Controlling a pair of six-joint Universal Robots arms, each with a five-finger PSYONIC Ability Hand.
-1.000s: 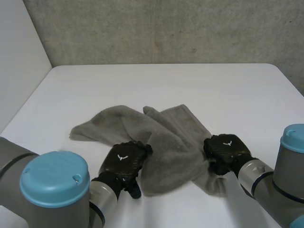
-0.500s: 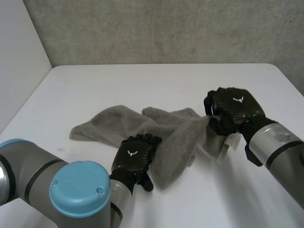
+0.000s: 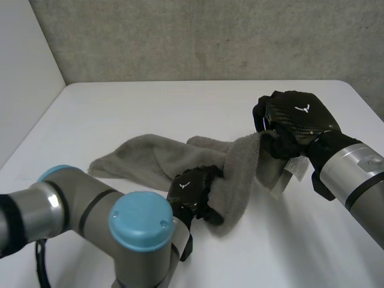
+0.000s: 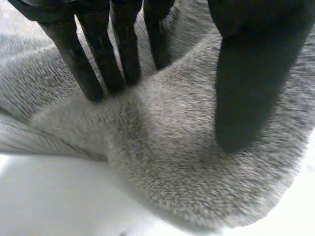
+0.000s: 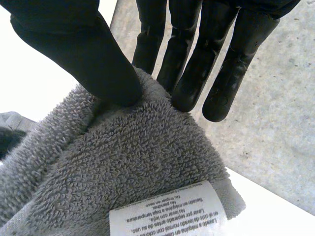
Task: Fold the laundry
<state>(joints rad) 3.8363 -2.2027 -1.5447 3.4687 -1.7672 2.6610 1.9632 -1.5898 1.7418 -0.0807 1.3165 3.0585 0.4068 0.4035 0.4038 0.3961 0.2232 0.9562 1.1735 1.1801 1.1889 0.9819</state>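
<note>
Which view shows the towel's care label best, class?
The right wrist view: the label sits close, its print lines visible. The head view gives the label small, white, under the right hand. The left wrist view offers grey towel pile.

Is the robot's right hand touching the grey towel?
Touching. In the right wrist view, the right hand pinches the grey towel between thumb and fingers.

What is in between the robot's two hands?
In the head view, the grey towel stretches from the left hand up to the right hand; both pinch it.
</note>
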